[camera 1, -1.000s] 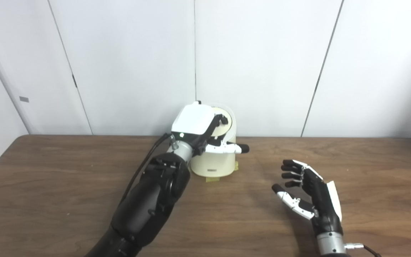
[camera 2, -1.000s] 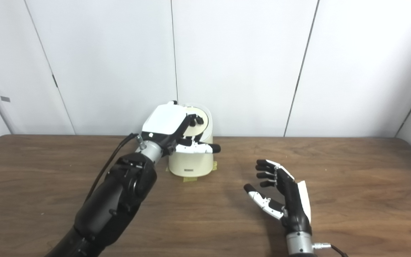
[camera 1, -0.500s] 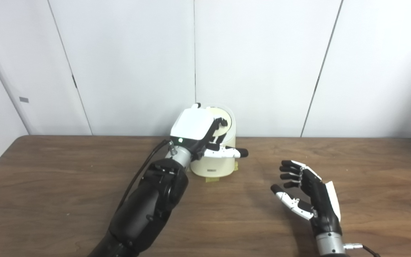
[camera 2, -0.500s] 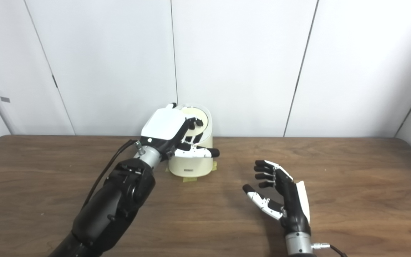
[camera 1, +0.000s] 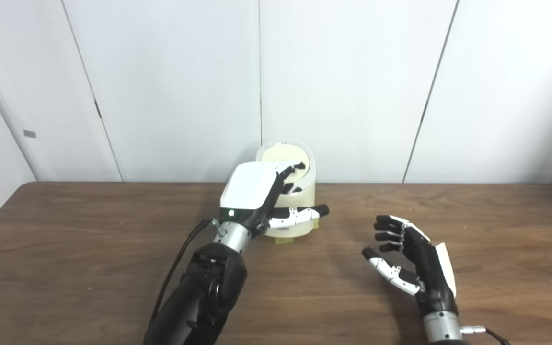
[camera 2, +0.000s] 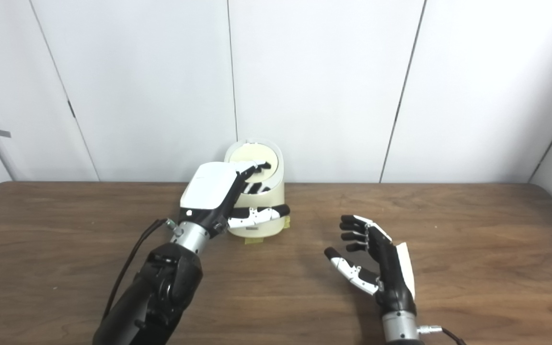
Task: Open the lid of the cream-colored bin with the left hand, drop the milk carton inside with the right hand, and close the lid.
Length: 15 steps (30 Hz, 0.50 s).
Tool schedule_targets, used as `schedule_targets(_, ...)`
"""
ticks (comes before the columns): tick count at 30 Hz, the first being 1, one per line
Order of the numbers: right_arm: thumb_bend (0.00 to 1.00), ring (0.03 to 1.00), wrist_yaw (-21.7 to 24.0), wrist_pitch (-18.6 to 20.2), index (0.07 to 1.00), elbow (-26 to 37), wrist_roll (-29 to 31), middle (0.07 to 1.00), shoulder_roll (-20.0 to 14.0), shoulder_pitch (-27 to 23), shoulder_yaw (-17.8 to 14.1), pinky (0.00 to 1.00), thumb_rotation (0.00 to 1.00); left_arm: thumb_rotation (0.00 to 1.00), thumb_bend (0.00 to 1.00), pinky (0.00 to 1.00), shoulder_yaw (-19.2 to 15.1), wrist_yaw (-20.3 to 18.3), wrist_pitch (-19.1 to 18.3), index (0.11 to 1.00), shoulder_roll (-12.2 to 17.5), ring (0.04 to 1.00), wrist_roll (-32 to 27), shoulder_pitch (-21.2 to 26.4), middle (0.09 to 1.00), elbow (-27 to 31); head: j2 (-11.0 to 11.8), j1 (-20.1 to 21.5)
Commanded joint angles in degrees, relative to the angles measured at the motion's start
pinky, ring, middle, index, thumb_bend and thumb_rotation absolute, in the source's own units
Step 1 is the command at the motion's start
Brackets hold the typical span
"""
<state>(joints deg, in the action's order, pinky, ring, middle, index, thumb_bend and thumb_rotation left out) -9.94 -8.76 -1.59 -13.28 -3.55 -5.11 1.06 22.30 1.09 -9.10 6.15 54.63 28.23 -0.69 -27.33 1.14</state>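
The cream-colored bin (camera 1: 301, 226) stands at the back middle of the table, its round lid (camera 1: 285, 155) lying closed over the top. My left hand (camera 1: 266, 196) is open against the bin's front left. Its fingers (camera 1: 294, 167) stretch over the closed lid, and its thumb (camera 1: 304, 214) lies across the bin's front wall. My right hand (camera 2: 374, 261) hovers open over the table to the right of the bin, palm turned left, holding nothing. No milk carton shows in either view.
The brown wooden table (camera 1: 65, 249) runs back to white wall panels just behind the bin. Strips of yellow tape (camera 1: 283, 239) lie at the bin's base. A black cable (camera 1: 180, 254) loops from my left wrist.
My left hand has drawn back toward me, and its fingers have straightened out of their curl on the lid. The lid stays closed. My right hand has barely shifted.
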Motion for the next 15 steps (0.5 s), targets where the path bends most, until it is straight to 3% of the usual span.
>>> schedule_targets(1, 0.34, 0.655, -0.45, -1.55, 0.700, -1.13, -1.16, 0.692, 0.35, 0.93, 0.33, 0.56, 0.21, 0.73, 0.69, 0.75, -1.13, 4.54, 2.48, 0.829, -0.37, 0.815, 0.42, 2.68, 0.818, 3.84, -0.03, -0.01)
schedule_targets(9, 0.34, 0.659, -0.47, -1.79, 0.702, -2.21, -0.59, 0.694, 0.51, 0.36, 0.23, 0.57, 0.21, 0.80, 0.71, 0.78, -3.20, 4.79, 2.93, 0.818, 0.31, 0.809, 1.77, 1.17, 0.808, 11.42, 0.33, -0.16)
schedule_targets(15, 0.34, 0.665, -0.70, -1.73, 0.703, -2.65, -1.05, 0.701, 0.44, 0.02, 0.32, 0.57, 0.23, 0.79, 0.66, 0.76, -5.85, 4.65, 3.40, 0.812, 0.95, 0.798, 1.81, -3.86, 0.801, 17.83, 0.52, -0.20)
